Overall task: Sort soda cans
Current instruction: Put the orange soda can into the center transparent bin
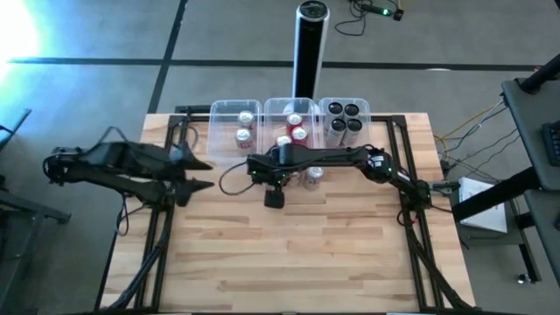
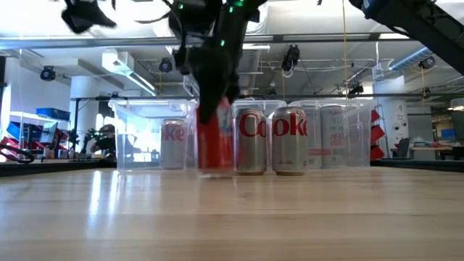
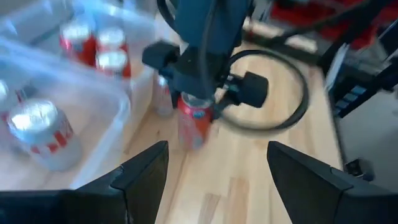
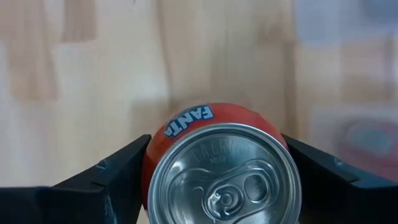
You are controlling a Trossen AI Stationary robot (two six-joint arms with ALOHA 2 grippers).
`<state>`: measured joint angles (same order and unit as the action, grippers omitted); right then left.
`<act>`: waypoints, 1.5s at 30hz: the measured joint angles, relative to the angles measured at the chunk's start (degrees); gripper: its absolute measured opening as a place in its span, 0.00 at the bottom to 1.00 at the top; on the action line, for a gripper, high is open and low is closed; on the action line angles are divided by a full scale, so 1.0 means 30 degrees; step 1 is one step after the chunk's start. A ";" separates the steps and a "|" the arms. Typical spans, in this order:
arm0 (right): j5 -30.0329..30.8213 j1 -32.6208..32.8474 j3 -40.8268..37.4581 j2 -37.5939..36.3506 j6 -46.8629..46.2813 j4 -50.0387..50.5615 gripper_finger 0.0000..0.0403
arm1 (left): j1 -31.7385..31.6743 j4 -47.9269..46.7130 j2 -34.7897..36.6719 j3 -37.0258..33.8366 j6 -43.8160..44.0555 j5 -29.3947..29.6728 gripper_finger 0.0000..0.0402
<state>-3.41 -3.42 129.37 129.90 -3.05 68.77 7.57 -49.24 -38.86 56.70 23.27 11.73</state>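
Observation:
A red soda can (image 4: 214, 134) with a silver top hangs upright just above the wooden table (image 1: 306, 254), just in front of the tubs, with my right gripper (image 4: 214, 162) shut on it from above. In the low view the red can (image 2: 215, 148) has its base just off the table. Two silver soda cans (image 2: 250, 141) (image 2: 290, 141) stand beside it toward the table's right. More cans sit in three clear tubs (image 1: 236, 109) at the far edge. My left gripper (image 3: 217, 180) hangs open over the table's left part (image 1: 197, 173), holding nothing. My right gripper pinches the red can's round wall just below its top rim (image 4: 149, 162) between its two fingers, one on each side. The fingers (image 4: 112, 177) come steeply from above. The can is upright, its base just off the table.
The left tub holds silver-and-red cans (image 1: 245, 127), the middle one red cans (image 1: 295, 127), the right one dark cans (image 1: 344, 118). A tall black cylinder (image 1: 308, 48) stands behind the tubs. The table's near half is bare wood.

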 joint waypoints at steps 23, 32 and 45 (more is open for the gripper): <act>0.5350 -0.5930 0.1392 -0.4722 -0.0640 -0.1429 0.74 | 0.0000 0.3327 0.0696 0.1567 -0.3320 0.1971 0.64; 0.5707 -0.6827 0.1469 -0.2044 -0.1375 -0.2202 0.74 | 0.0000 0.0162 0.0696 0.1409 -0.0678 0.3299 0.64; 0.5868 -0.7148 0.1307 -0.1397 -0.1274 -0.2510 0.74 | 0.0000 -0.0458 0.0681 0.1293 -0.0106 0.4342 0.64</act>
<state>14.20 -24.87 133.29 125.71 -6.87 61.24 7.57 -50.61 -36.82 60.58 22.95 24.75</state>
